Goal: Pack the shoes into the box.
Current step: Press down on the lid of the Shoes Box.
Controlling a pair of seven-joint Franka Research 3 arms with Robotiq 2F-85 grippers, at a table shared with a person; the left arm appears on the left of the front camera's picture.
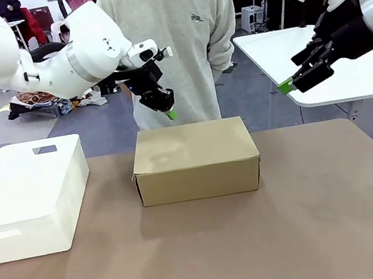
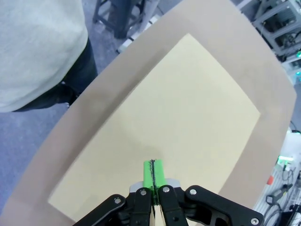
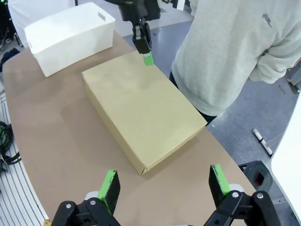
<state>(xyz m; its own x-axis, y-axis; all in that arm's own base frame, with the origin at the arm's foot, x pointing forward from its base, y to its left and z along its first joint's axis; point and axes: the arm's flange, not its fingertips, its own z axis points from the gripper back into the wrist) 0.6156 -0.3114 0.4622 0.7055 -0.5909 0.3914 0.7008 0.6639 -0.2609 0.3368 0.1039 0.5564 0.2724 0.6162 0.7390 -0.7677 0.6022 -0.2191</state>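
Box: box [image 1: 195,159] sits shut at the middle of the worktop [image 1: 261,241], lid flat, long side facing the near edge; in the right wrist view its top shows plain and unbroken [image 3: 141,108].
Shoes: out of sight; whether they are already inside the shut box cannot be told.
Left hand: left hand [image 1: 169,114] hangs just above the box's far left edge, fingers pressed together with the green pads [image 2: 153,173] meeting, pinching nothing; in its own wrist view it looks straight down on the lid [image 2: 178,117].
Right hand: right hand [image 1: 285,86] is raised at the far right, well apart from the box, fingers spread wide [image 3: 109,188] and empty.
Person: person [image 1: 177,41] stands at the far side, right behind the box, arms back.
White bin: bigger white box [image 1: 24,199] stands at the left, apart from the cardboard one.
Stage: judged from the shut lid, either the lid needs lifting or packing is done; the pictures do not settle it.
Risk, lid: closed fingers give no grip on the flap edge, so a push could slide the light box toward the near edge instead of opening it.
Risk, person: the left arm works close to the person's body, so a wide swing could strike them.
Risk, right arm: reaching in while the left is over the box could cross the arms.
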